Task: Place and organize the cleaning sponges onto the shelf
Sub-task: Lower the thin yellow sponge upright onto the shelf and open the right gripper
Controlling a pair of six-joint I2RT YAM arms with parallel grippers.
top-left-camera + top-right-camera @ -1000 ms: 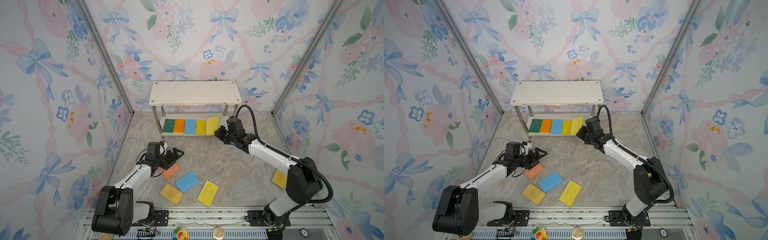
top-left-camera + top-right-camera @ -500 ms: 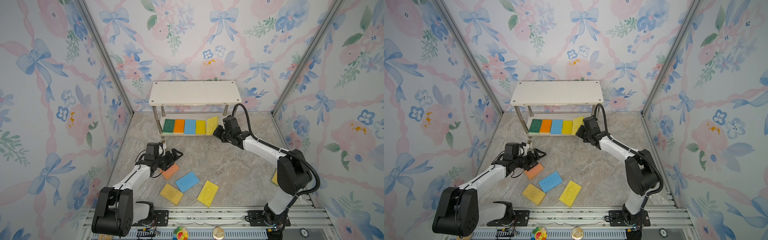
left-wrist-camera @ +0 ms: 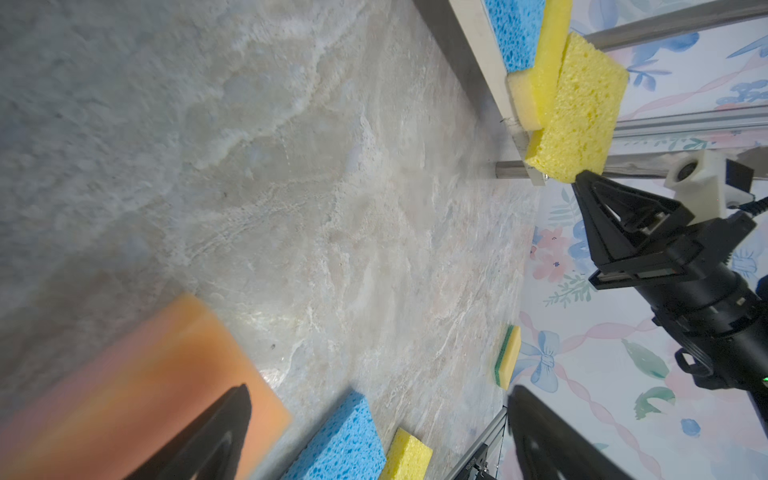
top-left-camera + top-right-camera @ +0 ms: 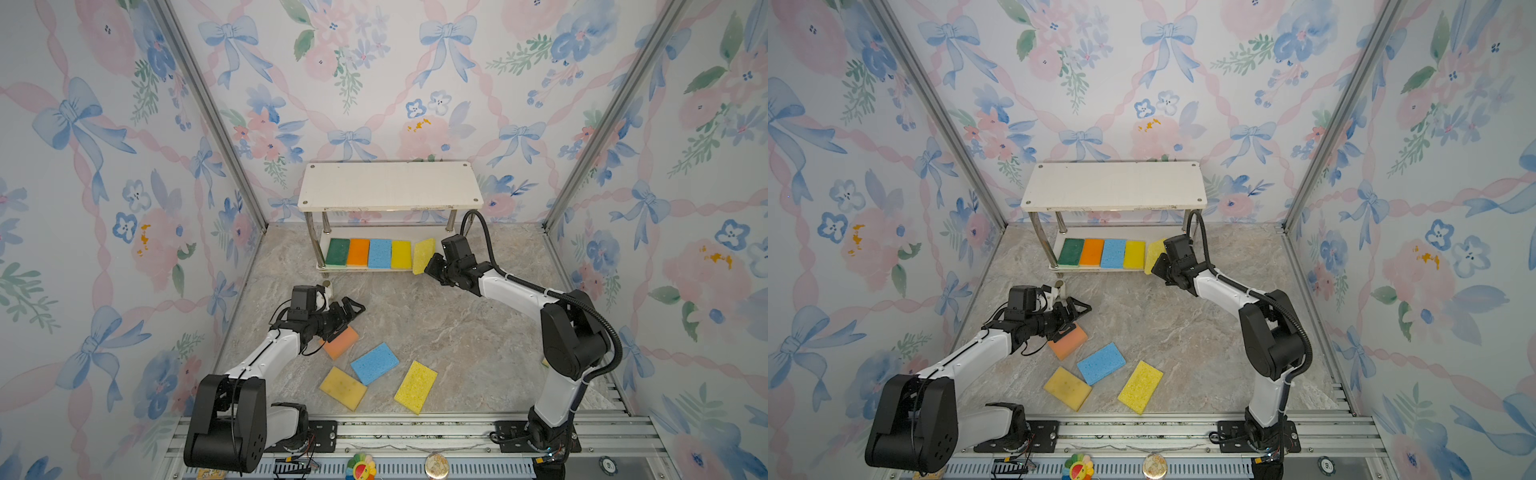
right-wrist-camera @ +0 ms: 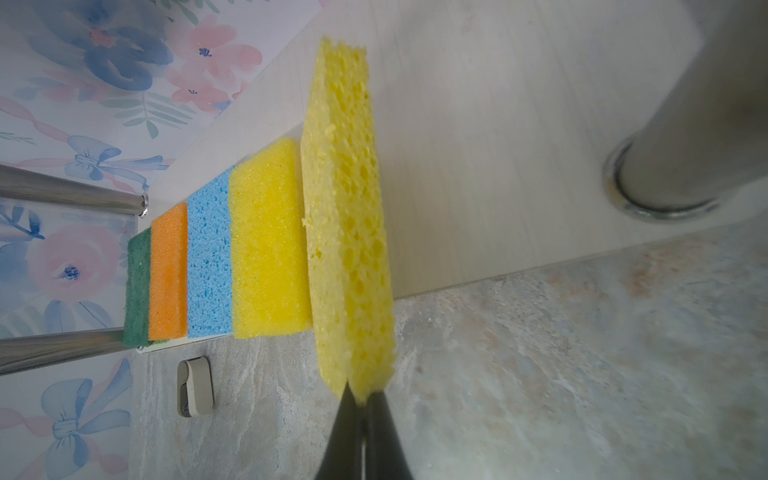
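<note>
Right wrist view has the pale yellow sponge [image 5: 349, 232] standing on its long edge over the bottom tier of the shelf [image 5: 498, 166], just beside the yellow sponge [image 5: 268, 241] that ends the flat row of four. My right gripper [image 5: 362, 401] is pinched tight on its near end only. In a top view all this sits just right of centre, while my left gripper [image 4: 352, 318] is spread wide over the orange sponge [image 4: 341, 343], lower left of centre. My worry (soft foam, thin end grip): released now, it could topple onto its neighbour or slip off the front lip it overhangs. The metal leg [image 5: 685, 124] also crowds my wrist.
</note>
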